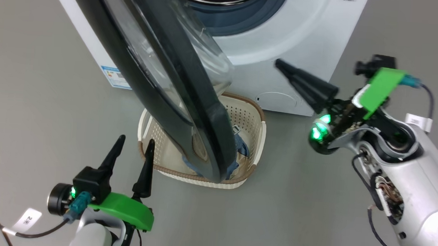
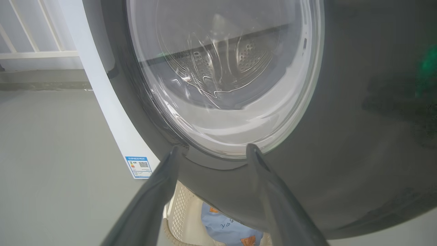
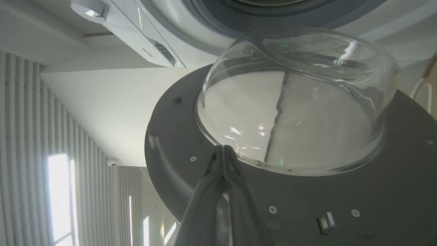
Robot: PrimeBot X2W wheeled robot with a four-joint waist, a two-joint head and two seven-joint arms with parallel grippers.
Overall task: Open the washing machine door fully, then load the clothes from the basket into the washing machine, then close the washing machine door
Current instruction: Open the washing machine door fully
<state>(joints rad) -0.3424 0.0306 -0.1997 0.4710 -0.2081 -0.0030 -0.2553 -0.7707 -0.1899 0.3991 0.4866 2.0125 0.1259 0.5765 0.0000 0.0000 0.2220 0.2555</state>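
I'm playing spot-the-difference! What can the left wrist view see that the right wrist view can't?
Left wrist view's extras: the open left hand, a blue garment, the blue sticker, the door's outer face. Right wrist view's extras: the shut right hand, screws and a latch on the door's inner face, tall windows. Shared: the door's glass bowl and the white washer.
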